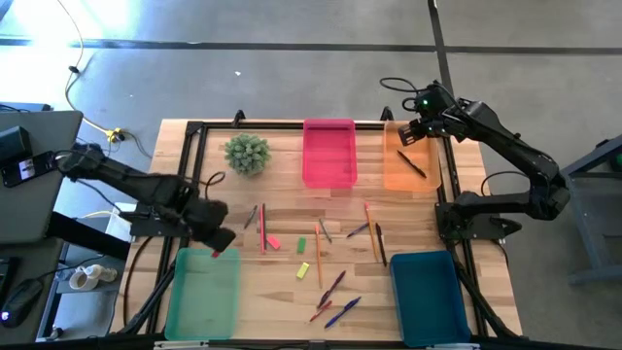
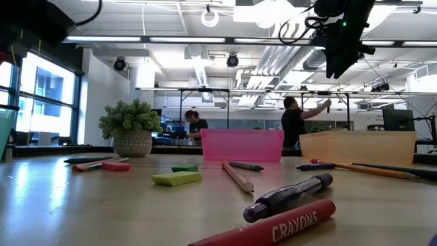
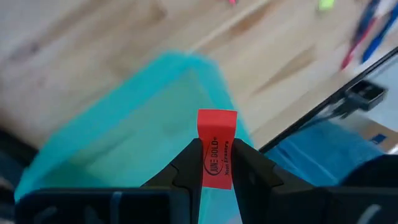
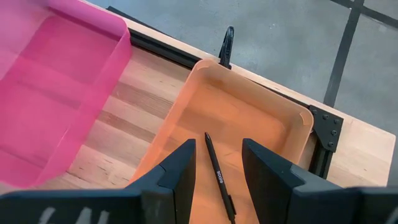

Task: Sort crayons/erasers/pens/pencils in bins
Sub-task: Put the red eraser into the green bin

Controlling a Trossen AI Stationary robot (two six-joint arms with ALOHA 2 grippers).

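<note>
One red eraser (image 3: 217, 148) sat clamped in the left hand (image 3: 217, 163) over the light green bin (image 1: 204, 292), poised for dropping; the right hand (image 4: 217, 163), fingers parted and empty, hovered above the orange bin (image 4: 186, 99) holding a black pen (image 4: 217, 174).

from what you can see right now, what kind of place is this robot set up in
Probably a big open lab or industrial workspace, not a home: exposed ceiling ducts overhead, a bare concrete floor around the wooden table, and people working at benches in the background.
</note>
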